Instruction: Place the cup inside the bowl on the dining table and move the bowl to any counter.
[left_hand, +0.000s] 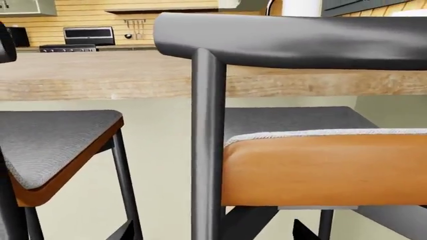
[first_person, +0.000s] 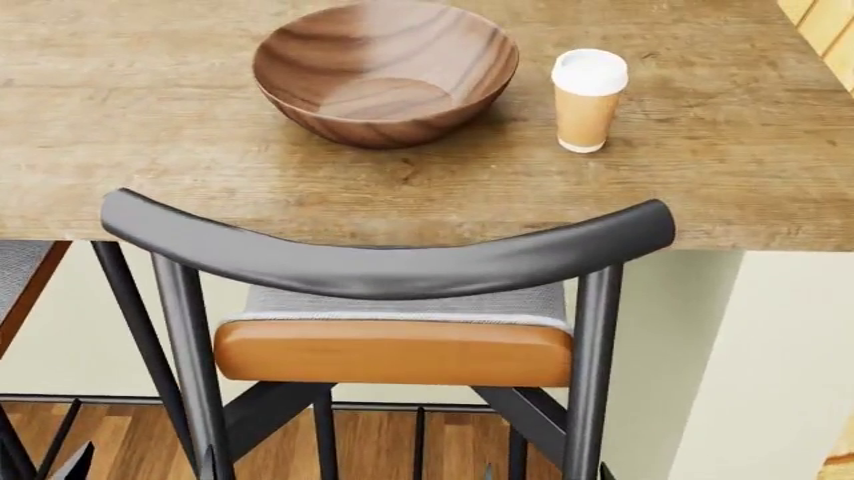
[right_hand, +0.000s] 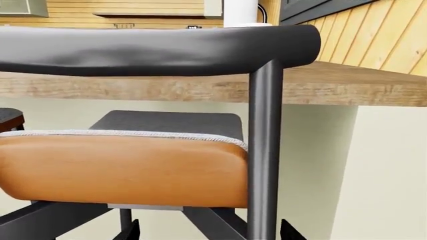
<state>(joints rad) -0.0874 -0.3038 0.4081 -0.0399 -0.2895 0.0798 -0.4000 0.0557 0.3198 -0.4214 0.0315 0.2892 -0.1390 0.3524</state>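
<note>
Closest to the head camera, a high-legged chair stands pushed against the near edge of the dining table worktop, its curved dark backrest spanning the view, with a grey woven seat and an orange-brown wooden seat rim below. At far left, the corner of a second chair shows beside it. Both chairs stand between the robot and the worktop. The worktop is light, weathered wood plank on a pale cream base.

On the worktop, left of centre, sits the bowl: large, wide, round, of dark brown glossy wood with clear grain streaks, upright and holding nothing. To its right, near but apart from it, stands the cup: a small tapered tan-brown paper cup with a white domed lid, upright and far smaller than the bowl.

In the left wrist view, the backrest and the worktop edge fill the foreground; beyond them, a counter with black appliances runs along a light wood-panel wall. The right wrist view shows the same chair from low down, with a white cylinder rising above the backrest.

The fingertips of both pincers show at the bottom edge of the views, apart and away from bowl and cup.
</note>
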